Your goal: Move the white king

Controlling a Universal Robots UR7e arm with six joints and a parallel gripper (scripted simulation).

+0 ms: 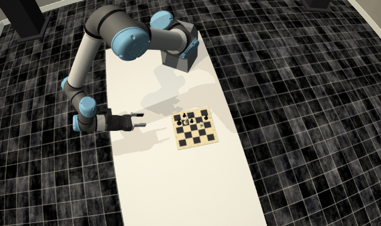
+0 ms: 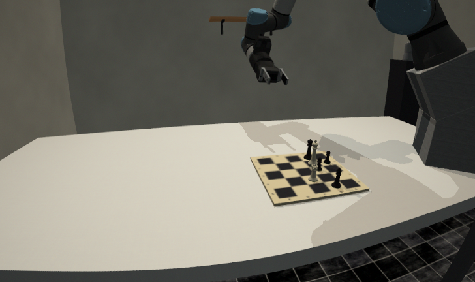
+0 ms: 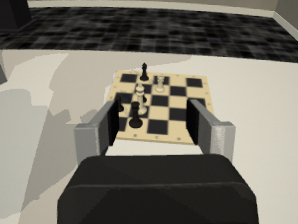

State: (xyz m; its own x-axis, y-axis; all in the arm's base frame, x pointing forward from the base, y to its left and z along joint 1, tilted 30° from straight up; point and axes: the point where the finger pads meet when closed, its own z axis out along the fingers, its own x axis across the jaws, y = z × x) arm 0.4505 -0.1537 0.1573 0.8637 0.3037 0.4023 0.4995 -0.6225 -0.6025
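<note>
Seen from above, the grey arm with pale blue joint caps (image 1: pixel 82 64) reaches out past the left edge of the long white counter (image 1: pixel 169 179), and its black two-finger pincer (image 1: pixel 137 119) points rightward over the counter's left side. The fingers (image 1: pixel 137 114) stand wide apart with nothing between them. In the exterior view the pincer (image 2: pixel 273 78) hangs high above the counter (image 2: pixel 126 182), well apart from every piece.

To the right of the pincer lies the small square chessboard of tan and black squares (image 1: pixel 211 144), flat on the counter. Its pieces cluster in the half of the board nearer the arm's grey base block (image 1: pixel 177 62). The tall white king with a cross on top (image 2: pixel 314 151) stands upright among the far rows, just beside a tall black piece (image 2: pixel 308 149). A shorter white piece (image 2: pixel 313 173) stands in front of the king. Two small black pawns (image 2: pixel 326 157) stand close by, and another black piece (image 2: pixel 337 177) stands alone nearer the board's right edge. The edge letters are too small to read, so the king's square cannot be named.

From the wrist view, the board (image 3: pixel 193 137) shows between the two grey fingers, ahead of the pincer and lower.
</note>
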